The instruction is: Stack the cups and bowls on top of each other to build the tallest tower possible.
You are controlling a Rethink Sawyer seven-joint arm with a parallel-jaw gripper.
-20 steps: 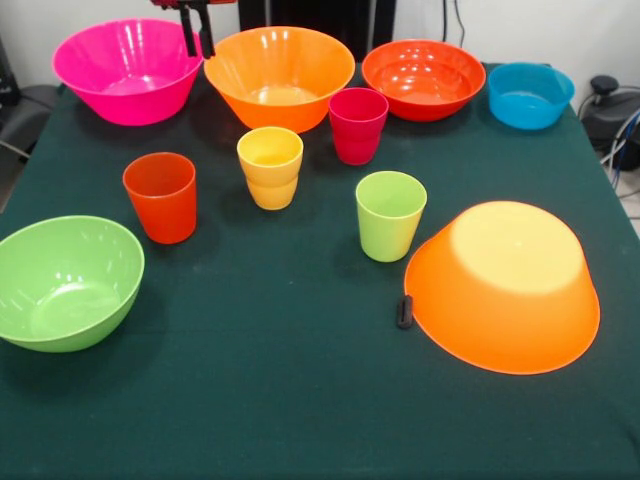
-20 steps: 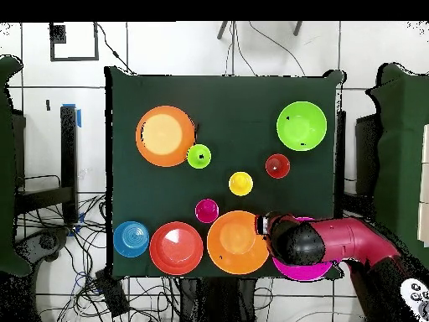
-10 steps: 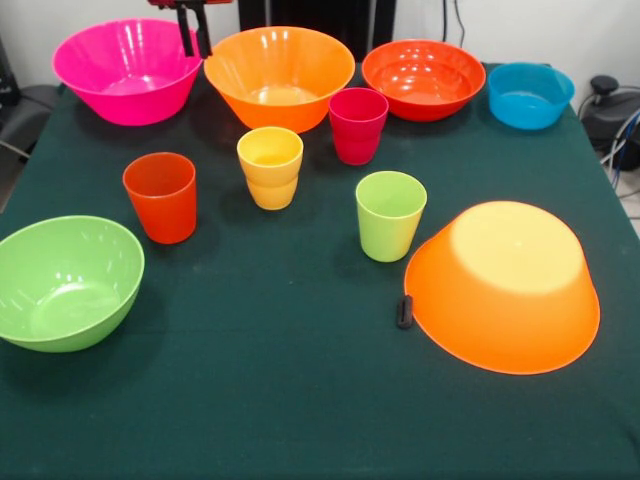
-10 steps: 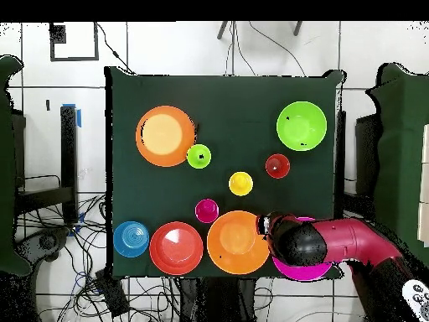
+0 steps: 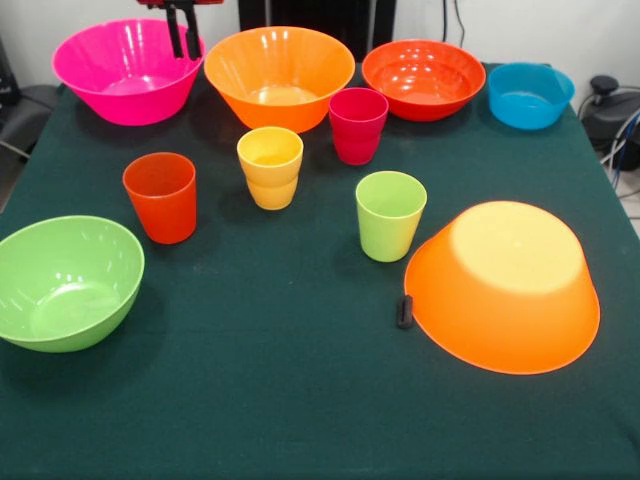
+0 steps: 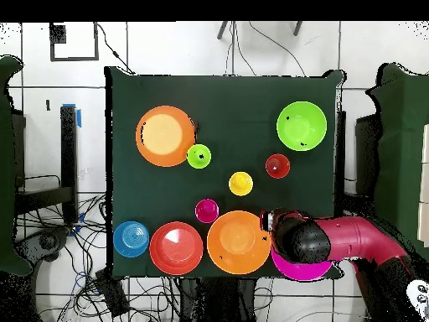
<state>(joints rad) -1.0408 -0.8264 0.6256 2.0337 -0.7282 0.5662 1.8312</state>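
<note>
1. The large lime green bowl point(image 5: 66, 282) is sitting upright at the tabletop's point(image 5: 250, 400) left edge, toward the front corner.
2. The pink bowl point(image 5: 125, 72) is standing upright in the back left corner, and the hand point(image 5: 184, 36) is hanging over its right rim, its two dark fingers point(image 5: 192, 40) showing close together with only a thin gap; I cannot tell whether they are open or closed, and nothing is showing between them.
3. The orange-red cup point(image 5: 161, 196) is standing upright between the green bowl and the pink bowl, apart from both.
4. The yellow cup point(image 5: 270, 165) is standing just right of it, near the middle.
5. The upright orange bowl point(image 5: 279, 75) is sitting along the back edge beside the pink bowl.
6. The crimson cup point(image 5: 358, 124) is standing just in front of that bowl's right side.
7. The lime green cup point(image 5: 389, 214) is standing near the middle, just beside the overturned orange bowl point(image 5: 503, 285), which is lying base up toward the right edge.
8. A small black object point(image 5: 404, 311) is lying against that bowl's left rim.
9. The red-orange bowl point(image 5: 423, 78) is sitting on the back edge.
10. The blue bowl point(image 5: 530, 94) is occupying the back right corner.
</note>
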